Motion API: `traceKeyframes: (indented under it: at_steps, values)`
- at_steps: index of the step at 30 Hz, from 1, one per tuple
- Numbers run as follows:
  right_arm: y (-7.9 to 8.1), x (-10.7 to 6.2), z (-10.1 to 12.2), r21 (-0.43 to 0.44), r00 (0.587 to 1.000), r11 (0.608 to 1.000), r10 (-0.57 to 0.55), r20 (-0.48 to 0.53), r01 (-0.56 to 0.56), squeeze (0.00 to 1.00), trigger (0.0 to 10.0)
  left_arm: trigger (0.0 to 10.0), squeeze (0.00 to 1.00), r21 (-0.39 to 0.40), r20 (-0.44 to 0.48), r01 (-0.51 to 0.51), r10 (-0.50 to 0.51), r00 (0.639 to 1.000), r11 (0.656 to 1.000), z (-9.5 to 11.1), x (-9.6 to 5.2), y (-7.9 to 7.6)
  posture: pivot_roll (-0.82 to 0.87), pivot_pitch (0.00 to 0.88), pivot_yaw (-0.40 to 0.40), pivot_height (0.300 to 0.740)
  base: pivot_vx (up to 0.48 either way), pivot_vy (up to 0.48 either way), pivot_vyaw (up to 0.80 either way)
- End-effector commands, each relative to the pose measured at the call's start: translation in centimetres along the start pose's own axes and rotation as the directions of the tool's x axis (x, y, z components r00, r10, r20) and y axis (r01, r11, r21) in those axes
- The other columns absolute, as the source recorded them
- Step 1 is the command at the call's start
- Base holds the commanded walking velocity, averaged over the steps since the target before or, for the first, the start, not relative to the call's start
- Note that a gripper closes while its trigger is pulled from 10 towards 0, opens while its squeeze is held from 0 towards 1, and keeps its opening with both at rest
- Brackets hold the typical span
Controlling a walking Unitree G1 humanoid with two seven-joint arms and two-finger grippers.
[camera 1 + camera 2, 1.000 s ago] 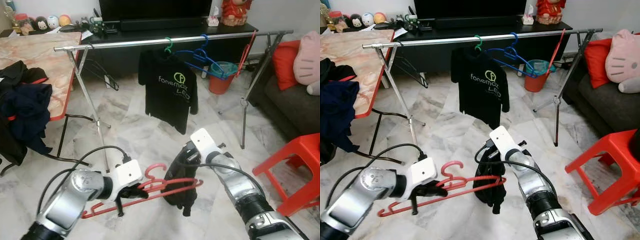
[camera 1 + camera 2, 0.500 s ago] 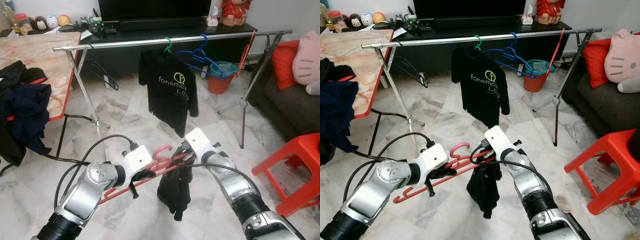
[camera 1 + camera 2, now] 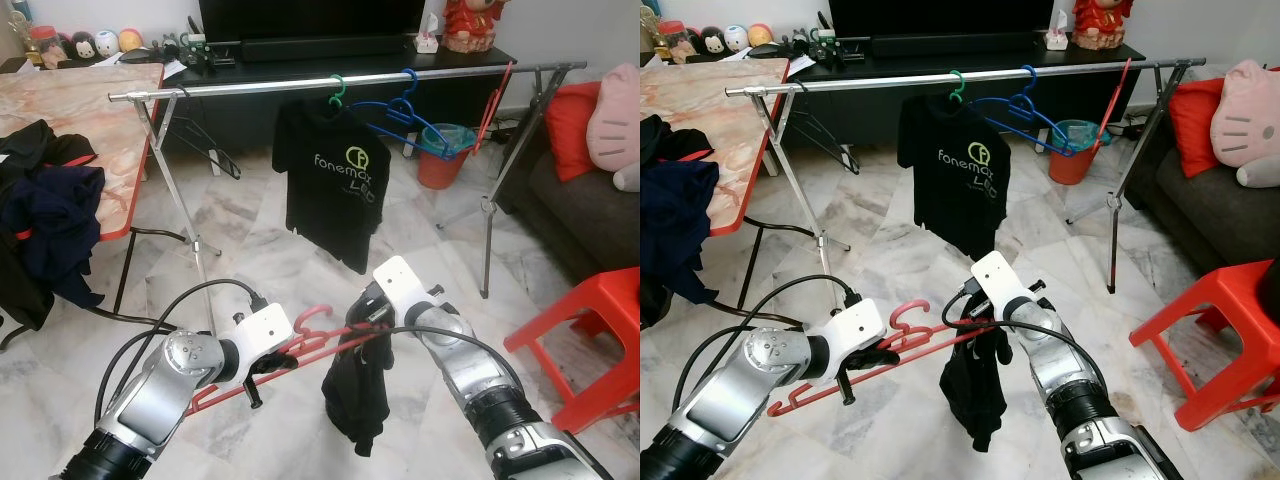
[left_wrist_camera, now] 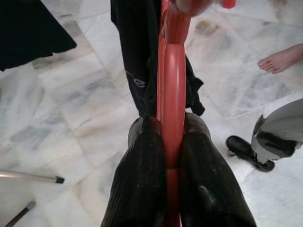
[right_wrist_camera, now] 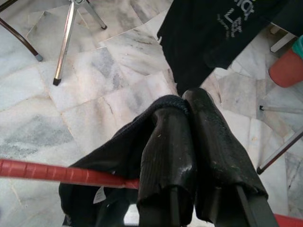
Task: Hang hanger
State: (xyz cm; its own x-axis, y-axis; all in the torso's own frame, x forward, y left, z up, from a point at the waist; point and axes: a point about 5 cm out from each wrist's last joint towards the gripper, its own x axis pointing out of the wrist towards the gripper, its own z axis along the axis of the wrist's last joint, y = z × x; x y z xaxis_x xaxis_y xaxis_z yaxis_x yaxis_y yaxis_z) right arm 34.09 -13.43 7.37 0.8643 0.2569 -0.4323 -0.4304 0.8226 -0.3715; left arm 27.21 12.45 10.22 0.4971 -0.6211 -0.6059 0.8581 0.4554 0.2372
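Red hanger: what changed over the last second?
The red hanger stayed in its low position, and the dark garment still dangles from it. Left gripper stays clamped on the hanger, right gripper stays closed on the garment. Rail with black shirt and blue hanger unchanged.

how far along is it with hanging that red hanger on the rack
Done so far: the dark garment is draped over the red hanger, and another black shirt already hangs on the rail. In hand: the left gripper clamps the hanger's bar while the right gripper pinches the cloth at its other end, both low above the floor. Left: raise the hanger and hook it onto the rail.
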Motion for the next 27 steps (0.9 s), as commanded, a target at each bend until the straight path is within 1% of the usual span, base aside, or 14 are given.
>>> traceKeyframes:
  at_steps: [1,5,8,12,17,19,27]
  values:
    - [-0.3,0.0,1.3,-0.001,0.999,1.0,-0.008,0.05,0.009,0.0,10.0,10.0,0.0,0.027,-0.005,-0.033,0.033,0.999,0.999,0.3,0.0,0.6,-0.07,0.0,-0.048,0.74,0.0,0.0,0.0]
    - [-0.1,-0.1,1.4,-0.001,0.999,1.0,-0.004,0.052,0.004,0.0,10.0,10.0,0.0,0.027,-0.011,-0.074,0.075,0.997,0.997,0.3,0.3,0.9,-0.08,0.0,-0.047,0.74,0.0,0.0,0.0]
    - [-0.1,-0.1,1.4,-0.002,0.999,1.0,-0.003,0.053,0.003,0.0,10.0,10.0,0.0,0.036,-0.024,-0.086,0.087,0.996,0.996,0.2,0.3,1.1,-0.08,0.0,-0.047,0.74,0.0,0.0,0.0]
    - [0.0,0.0,1.6,-0.002,0.998,1.0,-0.001,0.056,0.001,0.0,10.0,10.0,0.0,0.024,-0.013,-0.133,0.134,0.991,0.991,0.5,0.5,1.7,-0.07,0.0,-0.048,0.74,0.0,0.0,0.0]
    - [0.3,0.0,2.0,-0.007,0.998,1.0,0.019,0.065,-0.019,0.0,10.0,10.0,0.0,0.017,0.004,-0.133,0.133,0.991,0.991,0.8,0.7,1.7,-0.08,0.0,-0.048,0.74,0.0,0.0,0.0]
    - [0.7,0.0,2.2,-0.018,0.996,0.999,0.045,0.072,-0.044,0.0,10.0,10.0,0.0,0.016,0.009,-0.167,0.167,0.986,0.986,1.0,1.0,1.8,-0.08,0.0,-0.048,0.74,0.0,0.0,0.0]
    - [1.0,-0.1,2.5,-0.025,0.995,0.998,0.06,0.081,-0.058,0.0,10.0,10.0,0.0,0.01,0.022,-0.195,0.195,0.981,0.981,1.3,1.3,2.1,-0.08,0.0,-0.048,0.74,0.0,0.0,0.0]
